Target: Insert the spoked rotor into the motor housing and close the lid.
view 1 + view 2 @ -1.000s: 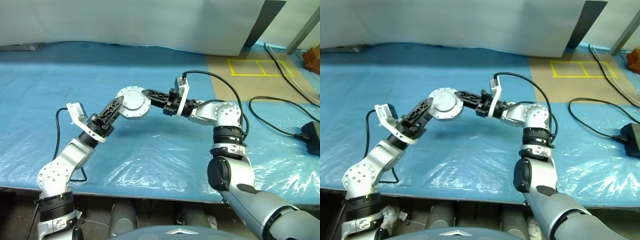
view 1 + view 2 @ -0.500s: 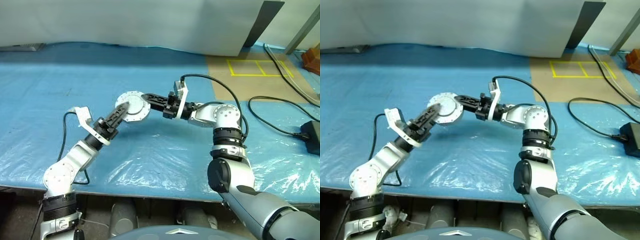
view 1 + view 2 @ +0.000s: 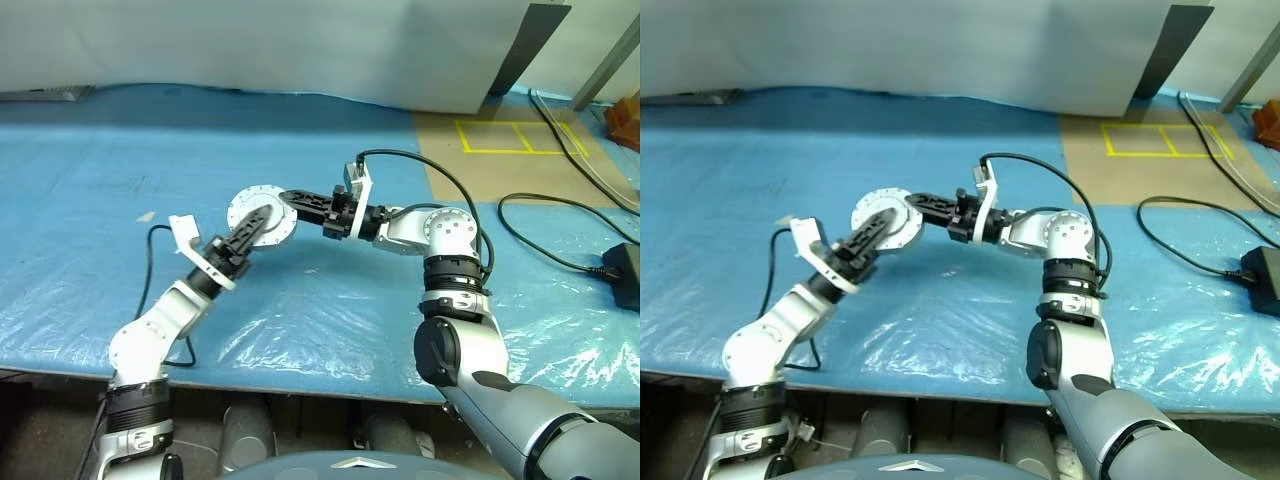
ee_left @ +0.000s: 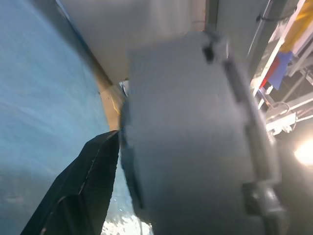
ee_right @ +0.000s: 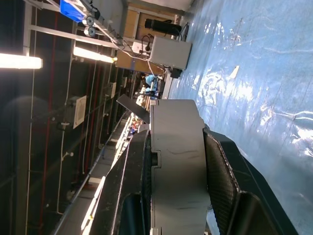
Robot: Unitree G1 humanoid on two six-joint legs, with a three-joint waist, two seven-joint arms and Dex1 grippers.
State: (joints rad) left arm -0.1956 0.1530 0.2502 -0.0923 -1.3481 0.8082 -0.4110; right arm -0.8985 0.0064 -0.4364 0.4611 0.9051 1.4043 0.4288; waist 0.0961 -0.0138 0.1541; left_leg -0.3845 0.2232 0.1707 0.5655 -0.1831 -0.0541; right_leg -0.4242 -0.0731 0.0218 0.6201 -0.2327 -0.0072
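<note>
- The motor housing (image 3: pixel 250 200), a round silver-grey disc with a tabbed rim, sits just left of frame centre in the head views. It is lifted clear of the blue plastic sheet (image 3: pixel 120 150).
- The right gripper (image 3: pixel 295 200) comes in from the right and pinches the motor housing. In the right wrist view the disc stands edge-on between its two black fingers (image 5: pixel 220 166), one on each flat face, with no gap visible.
- The left gripper (image 3: pixel 255 222) reaches up from lower left with its jaws spread wide, its tips overlapping the disc's lower left part.
- In the left wrist view one finger (image 4: pixel 83 196) lies close beside the big grey face. The other finger is hidden. I cannot tell whether the left gripper touches the disc.
- I cannot tell what, if anything, is seated inside the housing. Only its outer faces and rim can be made out.
- Step in hand, as I judge it: the left gripper is being brought to the held disc, either to take it over or to steady it.
- To do it well:
  - Hold the right pinch steady, since a disc gripped near the rim can pivot if nudged.
  - Bring the left jaws squarely across the two faces, opposite the right fingers rather than crowding them.
  - Close the left jaws fully before the right lets go.
  - Avoid pushing on the rim tabs, since a sideways shove could twist the disc out of the pinch.
- Risk: a drop onto the slick sheet, where the disc may slide or roll.
</note>
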